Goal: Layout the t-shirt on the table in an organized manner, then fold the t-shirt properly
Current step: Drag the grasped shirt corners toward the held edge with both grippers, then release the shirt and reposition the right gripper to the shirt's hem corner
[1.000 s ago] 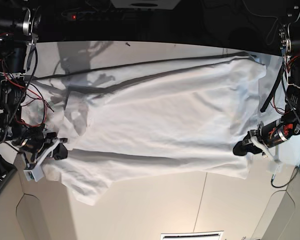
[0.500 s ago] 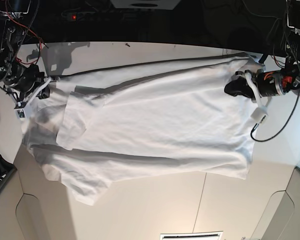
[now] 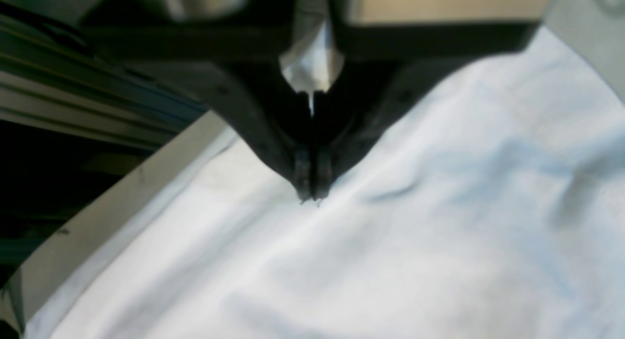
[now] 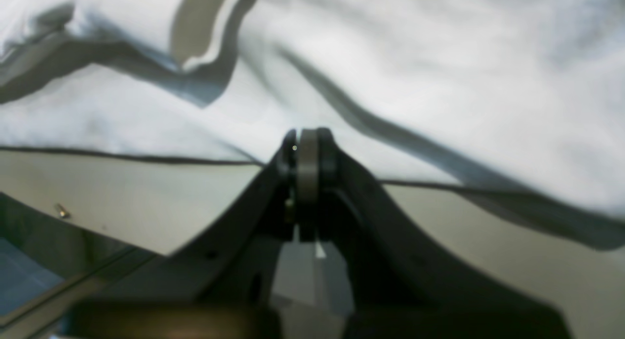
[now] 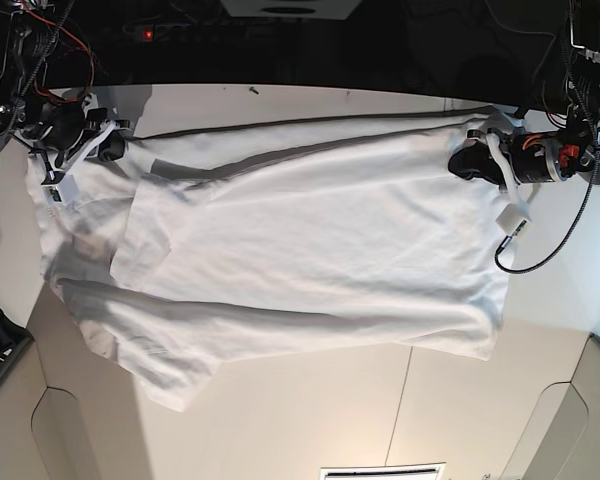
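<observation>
A: Where do we find the large plain white short-sleeved cloth t-shirt (image 5: 300,245) now?

B: It lies spread across the wide flat matte white table (image 5: 310,410), its long axis running left to right in the base view. The sleeve end is at the left, the straight hem edge at the right. A long fold ridge crosses the far part of the cloth, and the left sleeve area is doubled and wrinkled.

A: And how do our two pincers stand?

B: The right gripper (image 5: 110,143) sits at the far left corner of the shirt; the left gripper (image 5: 467,160) sits at the far right corner. Both have their jaws pressed together. In the left wrist view the left gripper's tips touch the white cloth, but the blur hides whether a pinch of fabric is caught. In the right wrist view the right gripper meets the shirt's edge just where it borders bare table; we cannot tell if cloth is caught there either.

A: Which relation matters for the coming move?

B: We judge it is that each pincer holds one end of the far long edge, so the shirt's body lies toward the near side from both.
</observation>
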Tool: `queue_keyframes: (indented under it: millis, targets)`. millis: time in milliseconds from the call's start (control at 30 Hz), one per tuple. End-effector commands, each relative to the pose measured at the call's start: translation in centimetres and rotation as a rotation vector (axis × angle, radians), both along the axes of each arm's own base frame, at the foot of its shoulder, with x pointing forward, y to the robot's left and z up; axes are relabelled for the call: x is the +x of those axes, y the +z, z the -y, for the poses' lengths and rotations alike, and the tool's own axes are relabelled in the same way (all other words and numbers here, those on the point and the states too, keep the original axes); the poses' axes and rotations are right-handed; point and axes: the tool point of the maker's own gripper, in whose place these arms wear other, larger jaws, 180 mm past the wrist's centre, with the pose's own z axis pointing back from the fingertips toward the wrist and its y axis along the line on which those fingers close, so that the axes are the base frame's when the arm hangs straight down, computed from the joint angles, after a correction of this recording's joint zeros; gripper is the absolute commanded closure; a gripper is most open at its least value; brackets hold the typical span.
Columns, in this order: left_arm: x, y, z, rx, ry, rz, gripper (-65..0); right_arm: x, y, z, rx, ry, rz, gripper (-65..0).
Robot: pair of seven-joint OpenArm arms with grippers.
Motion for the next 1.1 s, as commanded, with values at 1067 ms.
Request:
queue_keyframes:
  millis: [1067]
  targets:
    - [3.6, 3.0, 0.1, -0.067, 0.039, 0.140, 0.0, -0.2, 5.9, -1.5, 0.052, 0.093, 0.089, 0.0]
